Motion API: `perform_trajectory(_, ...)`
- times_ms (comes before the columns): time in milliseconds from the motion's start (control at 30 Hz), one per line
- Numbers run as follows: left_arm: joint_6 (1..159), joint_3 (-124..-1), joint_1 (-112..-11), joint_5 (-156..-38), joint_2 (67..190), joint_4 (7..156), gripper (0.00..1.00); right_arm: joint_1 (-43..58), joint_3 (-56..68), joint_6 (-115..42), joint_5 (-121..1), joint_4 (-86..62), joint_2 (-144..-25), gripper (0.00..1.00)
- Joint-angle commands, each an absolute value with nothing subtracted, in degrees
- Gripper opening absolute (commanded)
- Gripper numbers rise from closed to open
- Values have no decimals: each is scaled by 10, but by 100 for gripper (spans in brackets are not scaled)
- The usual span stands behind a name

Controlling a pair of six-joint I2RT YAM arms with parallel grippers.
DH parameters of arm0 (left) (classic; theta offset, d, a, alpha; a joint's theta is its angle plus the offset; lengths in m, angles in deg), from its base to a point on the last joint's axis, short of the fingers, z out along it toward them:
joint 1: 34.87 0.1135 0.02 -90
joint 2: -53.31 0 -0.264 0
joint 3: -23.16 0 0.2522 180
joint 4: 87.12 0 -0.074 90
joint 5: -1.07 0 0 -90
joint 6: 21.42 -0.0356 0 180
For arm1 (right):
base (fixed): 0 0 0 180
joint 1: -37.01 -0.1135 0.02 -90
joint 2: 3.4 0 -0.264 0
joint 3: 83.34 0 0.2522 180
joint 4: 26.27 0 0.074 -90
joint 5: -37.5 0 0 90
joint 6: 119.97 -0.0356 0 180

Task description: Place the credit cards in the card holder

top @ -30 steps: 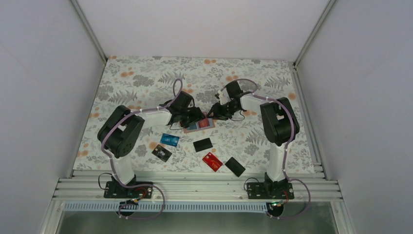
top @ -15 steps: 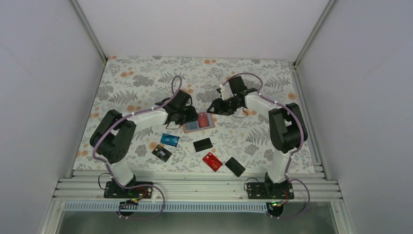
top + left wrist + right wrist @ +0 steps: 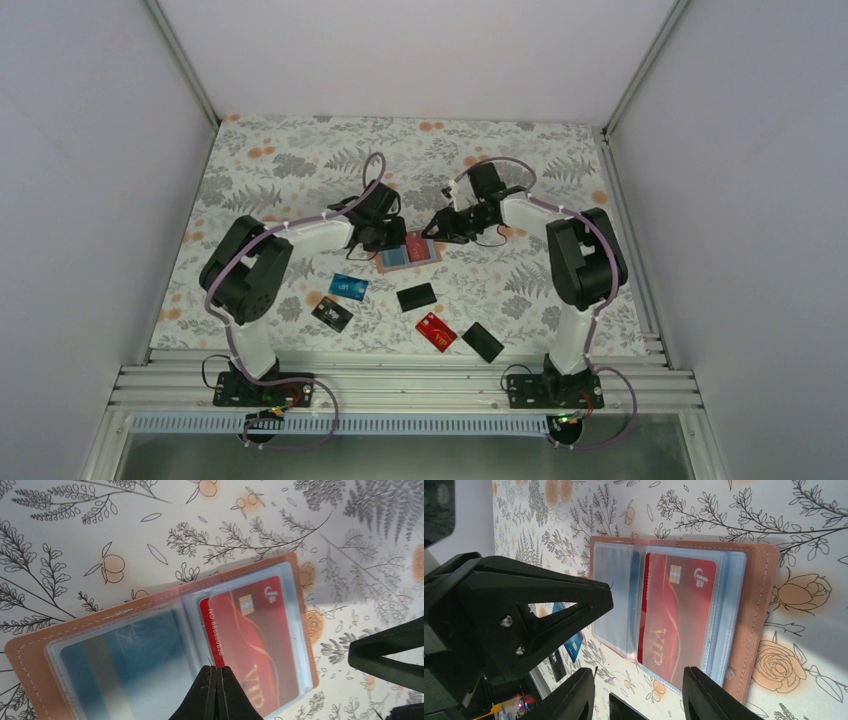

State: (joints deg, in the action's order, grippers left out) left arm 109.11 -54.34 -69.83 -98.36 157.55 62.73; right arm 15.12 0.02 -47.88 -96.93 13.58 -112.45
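The card holder [image 3: 408, 254] lies open and flat mid-table, tan leather [image 3: 150, 600] with clear sleeves. A blue card [image 3: 120, 660] sits in its left sleeve and a red VIP card [image 3: 260, 630] in its right one. My left gripper [image 3: 216, 669] is shut, its tips together just over the red card's edge by the fold, nothing visible between them. My right gripper [image 3: 639, 682] is open above the holder's [image 3: 759, 595] near edge, over the red card [image 3: 679, 615]. Loose credit cards lie nearer the arm bases: blue [image 3: 349, 287], black [image 3: 331, 314], black [image 3: 416, 296], red [image 3: 436, 331], black [image 3: 483, 341].
Both grippers crowd the holder from opposite sides, left gripper [image 3: 385, 235] and right gripper [image 3: 440, 228]. The right finger shows as a black wedge [image 3: 390, 652] in the left wrist view. A metal rail [image 3: 400, 385] borders the floral table's near edge.
The left gripper has shut and shifted slightly over the holder's fold. The right gripper rose a little, staying open.
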Motion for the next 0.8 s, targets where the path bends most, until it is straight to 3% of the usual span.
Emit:
perform_trajectory(0,1077,-560,-700,-987,1597,622,2,150,-5,-482,-984,119,-1147,46)
perform_trajectory(767,1072,-566,-707,-1020,1659,636,2,149,-5,-476,-981,123,-1185,44)
